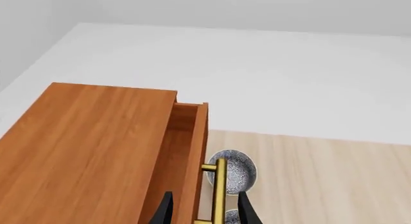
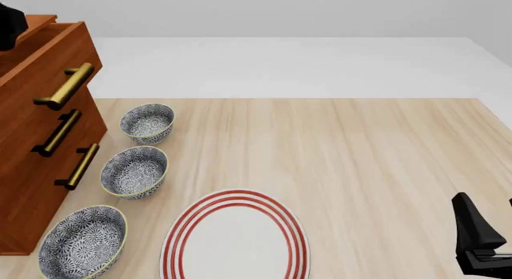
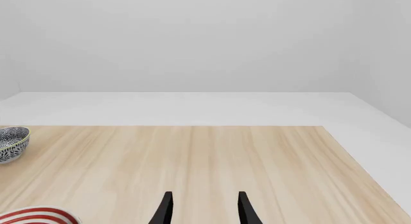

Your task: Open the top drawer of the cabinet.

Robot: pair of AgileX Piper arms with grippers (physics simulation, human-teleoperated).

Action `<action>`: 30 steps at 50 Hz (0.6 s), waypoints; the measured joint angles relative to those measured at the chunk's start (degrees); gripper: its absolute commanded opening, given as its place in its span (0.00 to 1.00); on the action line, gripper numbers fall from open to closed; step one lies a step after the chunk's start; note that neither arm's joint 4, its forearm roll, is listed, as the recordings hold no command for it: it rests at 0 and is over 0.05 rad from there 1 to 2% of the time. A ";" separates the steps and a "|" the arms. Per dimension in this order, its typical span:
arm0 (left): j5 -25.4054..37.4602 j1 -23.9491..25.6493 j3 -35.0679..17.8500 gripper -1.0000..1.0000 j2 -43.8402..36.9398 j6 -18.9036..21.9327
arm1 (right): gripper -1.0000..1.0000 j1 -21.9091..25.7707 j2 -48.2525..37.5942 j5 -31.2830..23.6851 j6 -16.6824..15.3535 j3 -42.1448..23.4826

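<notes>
The reddish-brown cabinet (image 2: 24,165) stands at the table's left edge. Its top drawer (image 2: 56,57) is pulled out a little, so its front stands ahead of the two lower drawers. The brass bar handle (image 2: 68,86) is free. In the left wrist view I look down on the cabinet top (image 1: 90,151), the open drawer (image 1: 189,137) and the handle (image 1: 218,190). My left gripper (image 1: 205,212) is open above them, its fingertips either side of the handle in that view, holding nothing. My right gripper (image 2: 490,222) is open and empty at the near right; it also shows in the right wrist view (image 3: 205,209).
Three patterned bowls (image 2: 148,122) (image 2: 134,170) (image 2: 83,242) stand in a row in front of the cabinet. A red-ringed white plate (image 2: 236,237) lies at the near middle. A black part of the left arm (image 2: 9,24) shows above the cabinet.
</notes>
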State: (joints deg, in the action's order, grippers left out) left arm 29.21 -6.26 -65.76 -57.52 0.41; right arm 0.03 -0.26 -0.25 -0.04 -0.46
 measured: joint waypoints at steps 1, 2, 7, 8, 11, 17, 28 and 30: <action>-0.03 -0.03 0.00 1.00 -0.13 0.04 | 1.00 0.00 0.00 0.00 0.00 0.00; -0.06 -0.06 0.00 1.00 -0.25 0.07 | 1.00 0.00 0.00 0.00 0.00 0.00; -0.23 -0.20 0.10 1.00 -0.83 0.17 | 1.00 0.00 0.00 0.00 0.00 0.00; -0.26 -0.21 0.14 1.00 -0.93 0.19 | 1.00 0.00 0.00 0.00 0.00 0.00; -0.41 -0.31 0.28 1.00 -1.24 0.27 | 1.00 0.00 0.00 0.00 0.00 0.00; -0.81 -0.49 0.76 1.00 -1.77 0.42 | 1.00 0.00 0.00 0.00 0.00 0.00; -1.79 -0.64 1.83 1.00 -2.45 0.65 | 1.00 0.00 0.00 0.00 0.00 0.00; -1.95 -0.66 2.00 1.00 -2.58 0.67 | 1.00 0.00 0.00 0.00 0.00 0.00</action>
State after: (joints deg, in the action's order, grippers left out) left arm 27.26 -6.92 -63.76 -60.10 1.08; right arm 0.03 -0.26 -0.25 -0.04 -0.46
